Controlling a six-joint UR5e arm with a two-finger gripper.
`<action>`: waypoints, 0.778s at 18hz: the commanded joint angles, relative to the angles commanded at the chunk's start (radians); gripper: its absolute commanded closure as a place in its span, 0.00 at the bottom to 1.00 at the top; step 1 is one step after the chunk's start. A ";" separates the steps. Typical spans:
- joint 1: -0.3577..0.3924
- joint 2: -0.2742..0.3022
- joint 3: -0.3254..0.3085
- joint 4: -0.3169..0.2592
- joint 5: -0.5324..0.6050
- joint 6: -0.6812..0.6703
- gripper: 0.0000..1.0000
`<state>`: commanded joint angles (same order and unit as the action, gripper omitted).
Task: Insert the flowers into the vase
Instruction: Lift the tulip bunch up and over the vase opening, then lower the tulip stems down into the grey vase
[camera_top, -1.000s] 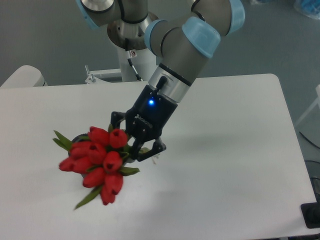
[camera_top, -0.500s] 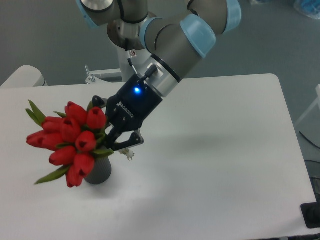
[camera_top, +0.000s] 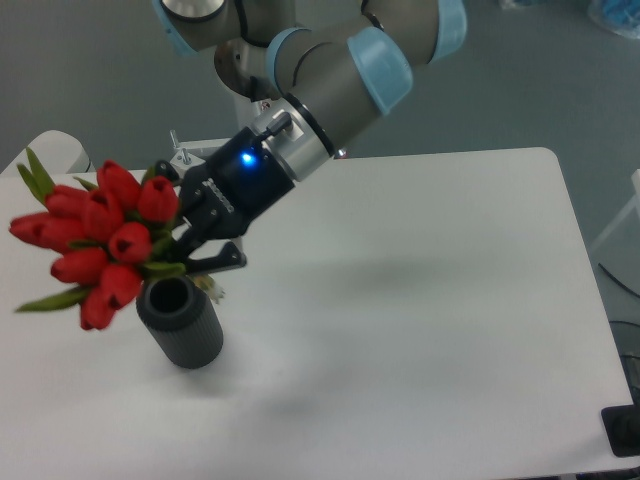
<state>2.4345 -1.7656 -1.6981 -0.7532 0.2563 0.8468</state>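
- Gripper (camera_top: 190, 248): black two-finger unit on the end of the arm, a blue light lit on its body. It sits left of the table's middle, pointing down and to the left. Its fingers are clamped on the stems of the flowers; the exact contact is partly hidden by leaves, so the grip point is likely just under the buds.
- Flowers (camera_top: 95, 240): a tight bunch of red closed tulip buds with narrow green leaves. Held in the air at the left of the scene, heads tilted out to the left, away from the gripper. A few pale stem ends (camera_top: 210, 290) show below the fingers, just right of the vase's rim. The lowest buds overlap the vase's left rim in this view; the bunch is not inside the vase.
- Vase (camera_top: 180, 322): small dark grey cylinder with ribbed sides and a thick round rim. Stands upright on the table, near-left, directly below the gripper and flowers. Its mouth is open and dark.
- Table (camera_top: 420, 300): white top with rounded corners, carrying the vase.
- Arm (camera_top: 330, 75): grey segments with light blue joint caps, reaching in from the far side, upper middle.
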 joint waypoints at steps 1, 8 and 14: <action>-0.011 0.000 -0.003 0.000 -0.003 0.002 0.79; -0.020 0.000 -0.017 0.000 -0.028 0.002 0.79; -0.029 -0.015 0.006 0.000 -0.028 0.003 0.81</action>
<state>2.4053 -1.7809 -1.6920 -0.7532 0.2286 0.8498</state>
